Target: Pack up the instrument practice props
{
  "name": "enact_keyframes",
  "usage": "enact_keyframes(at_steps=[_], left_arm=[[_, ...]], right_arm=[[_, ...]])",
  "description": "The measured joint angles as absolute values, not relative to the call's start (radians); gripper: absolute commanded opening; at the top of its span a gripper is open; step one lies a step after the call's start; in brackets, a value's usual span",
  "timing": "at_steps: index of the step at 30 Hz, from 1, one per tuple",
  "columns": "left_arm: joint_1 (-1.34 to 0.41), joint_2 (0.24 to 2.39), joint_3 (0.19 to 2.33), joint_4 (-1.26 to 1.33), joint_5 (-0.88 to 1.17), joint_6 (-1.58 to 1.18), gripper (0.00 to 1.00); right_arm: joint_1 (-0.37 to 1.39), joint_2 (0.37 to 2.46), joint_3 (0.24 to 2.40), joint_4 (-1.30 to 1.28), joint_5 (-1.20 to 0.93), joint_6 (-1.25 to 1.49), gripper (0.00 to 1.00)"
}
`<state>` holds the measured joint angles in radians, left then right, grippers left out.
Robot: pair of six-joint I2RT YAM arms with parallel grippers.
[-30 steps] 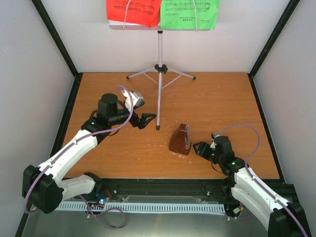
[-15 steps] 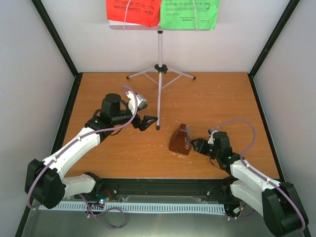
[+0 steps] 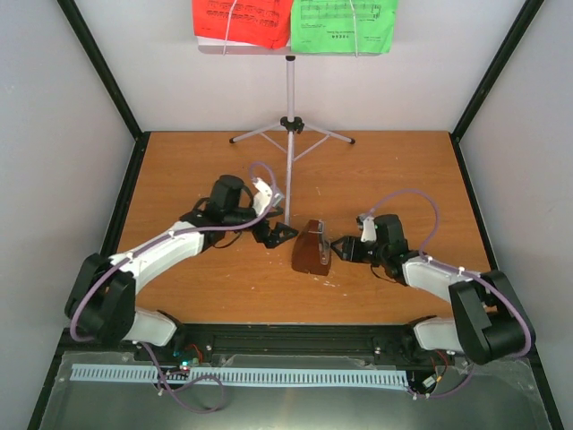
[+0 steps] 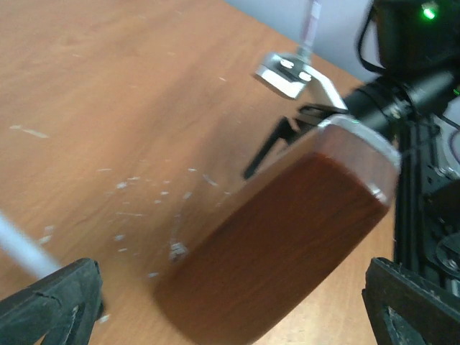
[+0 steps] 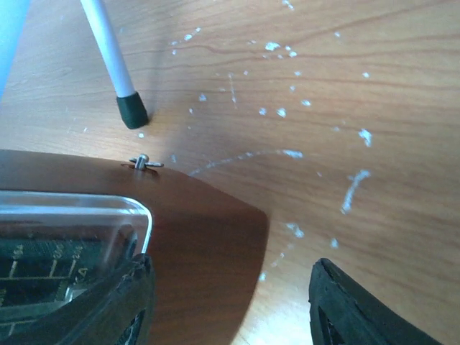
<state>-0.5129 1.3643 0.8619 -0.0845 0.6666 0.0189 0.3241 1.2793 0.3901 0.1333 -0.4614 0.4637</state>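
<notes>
The orange-brown wooden desk (image 3: 179, 170) carries everything, and no box or bag for packing shows in any view. At its far edge the silver tripod stand (image 3: 290, 98) is upright on spread legs, one long leg reaching toward the desk's middle. On its tray (image 3: 295, 50) sit the red music sheet (image 3: 242, 20) to the left and the green music sheet (image 3: 345, 25) to the right, each held under a thin wire clip. The small dark-brown pyramid metronome with a clear cover (image 3: 311, 251) sits on the desk near the middle, just near and right of that leg's rubber foot, and stands upright. The left arm's fingers (image 3: 279, 234) are spread wide just left of it, holding nothing. The right arm's fingers (image 3: 341, 248) are also parted, straddling its right side; whether they touch it I cannot tell. I judge the task barely begun: the metronome is being approached, while sheets and stand are untouched.
</notes>
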Motion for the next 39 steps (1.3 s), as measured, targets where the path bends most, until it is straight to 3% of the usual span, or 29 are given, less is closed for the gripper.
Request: enact_keyframes(at_steps=[6, 13, 18, 25, 39], left_arm=[[-0.639, 1.482, 0.947, -0.087, 0.686, 0.034, 0.99], [-0.644, 1.514, 1.001, -0.048, 0.764, 0.047, 0.99], [-0.659, 1.539, 1.001, -0.020, 0.814, 0.053, 0.90], [-0.680, 1.547, 0.996, -0.020, 0.826, 0.069, 0.69], [-0.747, 1.418, 0.900, -0.067, 0.725, 0.017, 0.82]], right_arm=[[0.323, 1.318, 0.431, 0.146, -0.479, 0.426, 0.74], [0.315, 1.142, 0.390, 0.120, -0.408, 0.416, 0.85], [0.313, 1.104, 0.361, 0.094, -0.385, 0.414, 0.90], [0.313, 1.054, 0.322, 0.075, -0.373, 0.429, 0.96], [0.312, 0.879, 0.258, 0.041, -0.363, 0.480, 1.00]])
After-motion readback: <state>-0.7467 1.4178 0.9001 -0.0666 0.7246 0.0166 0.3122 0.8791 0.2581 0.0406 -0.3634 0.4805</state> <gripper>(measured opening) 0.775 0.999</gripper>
